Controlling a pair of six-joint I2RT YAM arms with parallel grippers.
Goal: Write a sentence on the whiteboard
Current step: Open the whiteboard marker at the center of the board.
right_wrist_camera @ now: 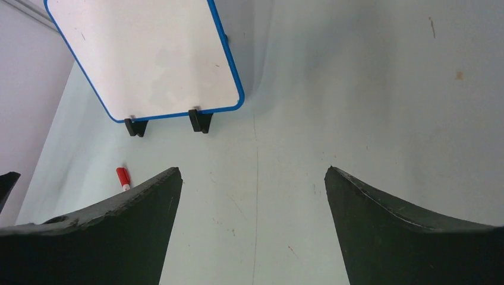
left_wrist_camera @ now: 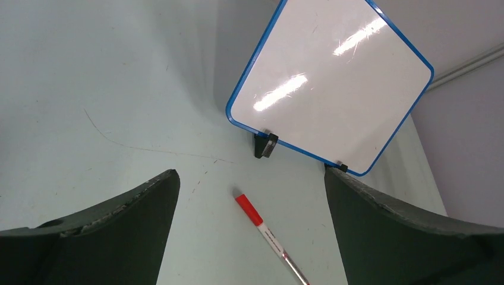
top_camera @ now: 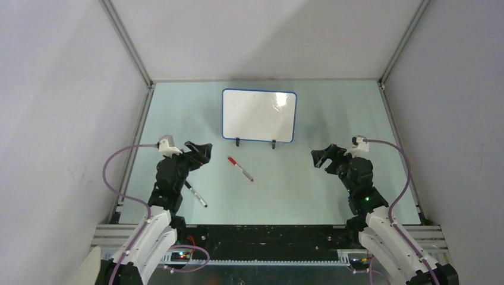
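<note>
The whiteboard (top_camera: 259,116) is standing on its two black clip feet (top_camera: 238,142) at the far middle of the desk (top_camera: 297,196), long side down and facing the arms. Blue rim all round. The face just looks plain white in all three views, with some streaks of light glare in the left wrist view.

A red marker (top_camera: 240,169) is lying flat on the desk a bit nearer than the whiteboard and slightly left of centre. It sits diagonally, red cap toward the far left, and nothing is touching it. There's also a second pen (top_camera: 196,195), silvery white with a dark near end, lying diagonally just beside the left arm. Its far end is tucked under the arm, so I can't see all of it.

The left gripper (top_camera: 201,153) is hovering over the desk on the left, pointed toward the whiteboard, fingers spread wide and nothing between them. In its own camera the marker's cap sits in the gap between the fingers, down on the desk. The right gripper (top_camera: 321,158) mirrors it on the right side: also spread apart, also holding nothing, well away from the marker and the whiteboard.
</note>
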